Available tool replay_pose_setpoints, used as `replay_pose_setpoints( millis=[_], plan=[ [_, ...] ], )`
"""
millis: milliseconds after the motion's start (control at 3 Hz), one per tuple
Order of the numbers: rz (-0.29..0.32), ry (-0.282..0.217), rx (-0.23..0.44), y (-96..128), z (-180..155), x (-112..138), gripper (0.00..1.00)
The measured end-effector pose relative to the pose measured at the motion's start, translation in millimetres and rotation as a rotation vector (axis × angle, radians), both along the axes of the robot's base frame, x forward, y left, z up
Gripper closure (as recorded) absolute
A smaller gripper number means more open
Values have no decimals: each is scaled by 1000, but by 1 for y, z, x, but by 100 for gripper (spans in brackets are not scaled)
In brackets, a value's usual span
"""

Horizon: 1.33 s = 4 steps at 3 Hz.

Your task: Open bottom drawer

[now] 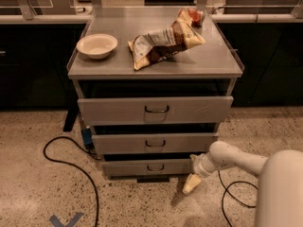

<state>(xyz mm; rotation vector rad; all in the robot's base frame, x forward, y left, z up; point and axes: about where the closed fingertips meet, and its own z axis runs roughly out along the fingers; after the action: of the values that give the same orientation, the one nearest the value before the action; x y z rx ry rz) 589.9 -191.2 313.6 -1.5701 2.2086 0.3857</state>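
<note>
Just the one camera view: the bottom drawer [128, 167] sits lowest under the tabletop [218, 60], barely out if at all. The gripper [191, 184] hangs by its right corner near the floor, off the handle [155, 167]; it's released, not clenched. Basically the whole pull is left, I'd say.

Bottom drawer [128, 168]: grey front, dark handle. Gripper [190, 184]: cream-white, low beside the drawer's right end. Bowl [96, 45]: off-white. Chip bag [161, 44]: brown, white, red. Floor [38, 193]: beige, speckled. Cable [71, 162]: black.
</note>
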Motion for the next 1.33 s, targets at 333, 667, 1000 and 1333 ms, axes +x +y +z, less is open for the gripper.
replay_pose_setpoints(
  millis=[333, 667, 1000, 1333],
  plan=[
    [16, 68, 63, 32, -67, 12, 0],
    [-23, 64, 72, 25, -92, 23, 0],
    [-23, 63, 72, 25, -92, 23, 0],
    [-40, 43, 62, 25, -93, 28, 0]
  ],
)
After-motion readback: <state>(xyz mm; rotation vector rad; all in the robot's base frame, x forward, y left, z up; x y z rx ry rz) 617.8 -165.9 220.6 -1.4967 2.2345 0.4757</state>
